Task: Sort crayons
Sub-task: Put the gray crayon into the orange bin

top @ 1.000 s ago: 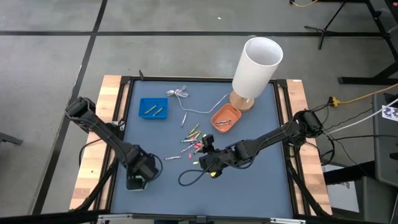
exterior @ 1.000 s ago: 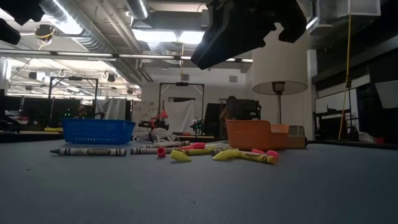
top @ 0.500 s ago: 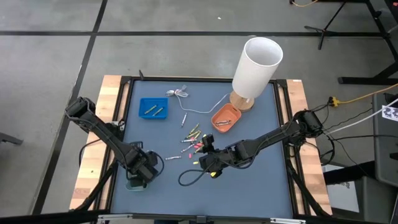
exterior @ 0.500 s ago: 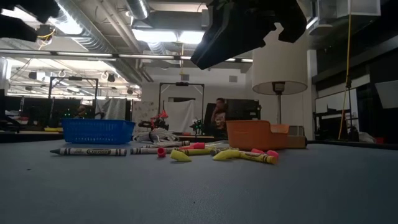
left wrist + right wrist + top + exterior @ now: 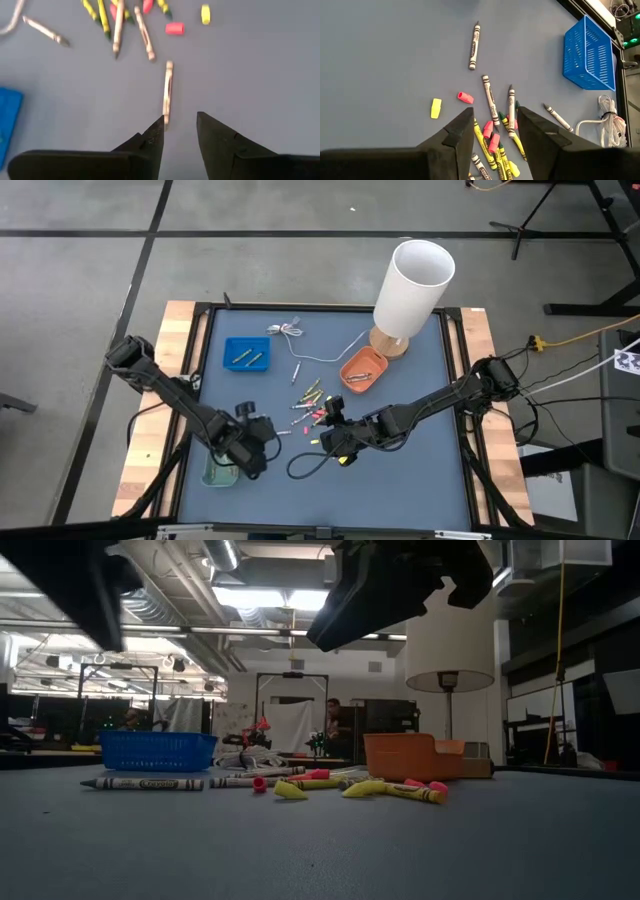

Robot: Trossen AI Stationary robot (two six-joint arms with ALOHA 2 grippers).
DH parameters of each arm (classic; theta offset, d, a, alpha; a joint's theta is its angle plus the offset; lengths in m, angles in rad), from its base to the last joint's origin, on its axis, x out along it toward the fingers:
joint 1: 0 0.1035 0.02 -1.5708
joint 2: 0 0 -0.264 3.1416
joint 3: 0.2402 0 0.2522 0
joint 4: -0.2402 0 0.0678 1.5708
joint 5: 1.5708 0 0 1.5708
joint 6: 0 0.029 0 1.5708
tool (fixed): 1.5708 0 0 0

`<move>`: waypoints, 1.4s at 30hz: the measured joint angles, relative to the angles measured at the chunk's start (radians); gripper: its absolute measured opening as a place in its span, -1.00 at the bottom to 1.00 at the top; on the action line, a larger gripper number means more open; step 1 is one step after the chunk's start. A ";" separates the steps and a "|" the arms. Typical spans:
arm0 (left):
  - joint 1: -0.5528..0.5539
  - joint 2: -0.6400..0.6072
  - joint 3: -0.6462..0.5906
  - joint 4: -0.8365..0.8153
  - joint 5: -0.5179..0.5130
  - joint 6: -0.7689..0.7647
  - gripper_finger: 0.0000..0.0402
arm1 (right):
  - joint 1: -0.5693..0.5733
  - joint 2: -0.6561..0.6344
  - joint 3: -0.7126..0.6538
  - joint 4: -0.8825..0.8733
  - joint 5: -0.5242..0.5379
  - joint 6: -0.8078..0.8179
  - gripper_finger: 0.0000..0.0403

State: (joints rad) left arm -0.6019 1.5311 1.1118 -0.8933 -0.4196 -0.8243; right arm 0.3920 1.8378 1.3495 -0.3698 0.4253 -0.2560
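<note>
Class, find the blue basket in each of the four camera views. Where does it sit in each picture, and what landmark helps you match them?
High view: the blue basket sits toward the table's upper left.
Low view: at the far left, behind the crayons.
Left wrist view: only a corner shows, at the picture's lower left edge.
Right wrist view: in the picture's upper right.
Shared landmark: the crayon pile, seen in all four.
</note>
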 joint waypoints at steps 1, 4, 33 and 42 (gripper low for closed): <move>0.010 0.000 0.000 0.011 -0.007 0.014 -0.52 | 0.000 0.000 0.000 0.000 0.000 0.000 -0.26; 0.040 0.000 0.000 0.015 -0.015 0.022 -0.55 | 0.000 0.000 0.000 -0.001 0.000 0.000 -0.26; 0.205 0.001 -0.383 0.516 0.248 0.022 -0.59 | 0.000 -0.161 -0.001 -0.573 -0.003 0.301 -0.26; 0.205 0.001 -0.437 0.557 0.236 0.023 -0.59 | 0.000 -0.165 -0.001 -0.606 -0.027 0.366 -0.26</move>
State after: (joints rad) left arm -0.3973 1.5318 0.6749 -0.3366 -0.1837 -0.8017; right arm 0.3923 1.6726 1.3483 -0.9761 0.3986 0.1097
